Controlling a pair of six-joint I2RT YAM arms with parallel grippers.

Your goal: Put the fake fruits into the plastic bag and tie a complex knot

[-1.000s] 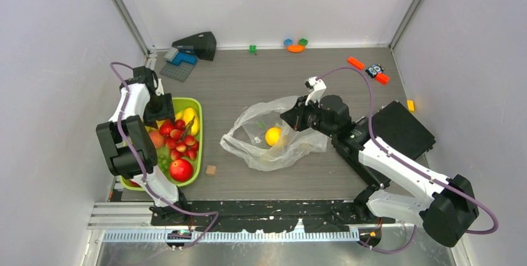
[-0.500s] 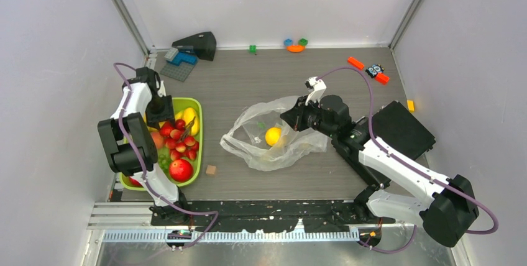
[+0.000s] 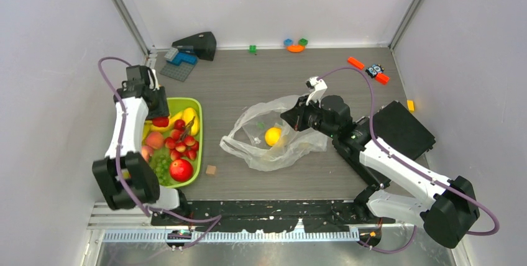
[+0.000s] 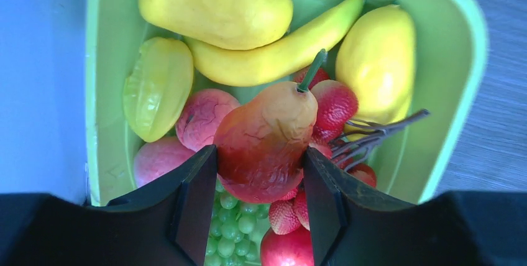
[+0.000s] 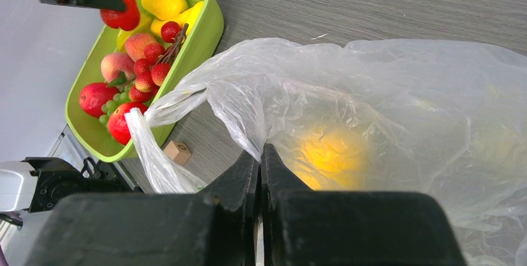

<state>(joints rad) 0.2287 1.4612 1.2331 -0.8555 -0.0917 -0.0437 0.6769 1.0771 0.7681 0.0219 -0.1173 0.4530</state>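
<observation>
My left gripper (image 4: 260,153) is shut on a red-orange fake pear (image 4: 267,142) and holds it above the lime-green tray (image 3: 196,148). From the top view the pear (image 3: 160,121) hangs over the tray's far end. Under it lie other fake fruits: a yellow mango (image 4: 214,6), a banana (image 4: 279,55), green grapes (image 4: 239,229), strawberries (image 4: 334,104) and a red apple (image 3: 181,169). The plastic bag (image 3: 273,145) lies mid-table with a yellow lemon (image 3: 273,136) inside. My right gripper (image 5: 261,151) is shut on the bag's rim (image 5: 242,117), holding it up. No knot shows.
A small brown cube (image 3: 211,169) lies between the tray and the bag. Toy bricks (image 3: 296,45) and a black wedge (image 3: 197,45) sit along the back wall. A black box (image 3: 404,130) stands at the right. More bricks (image 3: 371,70) lie at the far right.
My left gripper closed on the pear in the tray and lifted it, the arm stretching toward the tray's far end. The right arm and bag stayed still.
</observation>
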